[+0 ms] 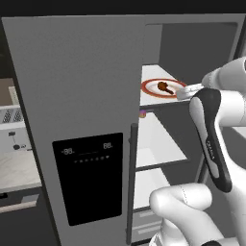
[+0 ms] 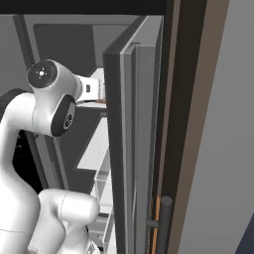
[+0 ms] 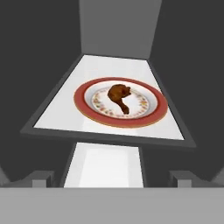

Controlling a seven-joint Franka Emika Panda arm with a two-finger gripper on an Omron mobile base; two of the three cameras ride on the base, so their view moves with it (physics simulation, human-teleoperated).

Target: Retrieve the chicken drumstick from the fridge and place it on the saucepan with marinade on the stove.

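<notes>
At the left of the left base view stands the fridge [image 1: 77, 120], its left door shut, with a black panel [image 1: 89, 178] and a dark bar handle [image 1: 129, 182] along the door's right edge. Right of that door the compartment is open and shows white shelves [image 1: 158, 144]. On the upper shelf lies a white, red-rimmed plate [image 1: 150, 88], and the drumstick [image 1: 164, 87] rests in its middle. A small pink-purple can [image 1: 142, 113] peeks out just under that shelf by the door edge. Further right the arm [image 1: 211, 139] reaches toward the plate; the hand [image 1: 185, 91] hovers at the plate's right rim, apart from the drumstick, jaws spread wide and holding nothing.

In the hand view the plate [image 3: 151, 111] sits near the shelf's front edge, the drumstick [image 3: 119, 97] on it with its thin end toward the camera.

In the right base view the open right door [image 2: 131, 149] stands edge-on, right of the arm [image 2: 49, 99].
</notes>
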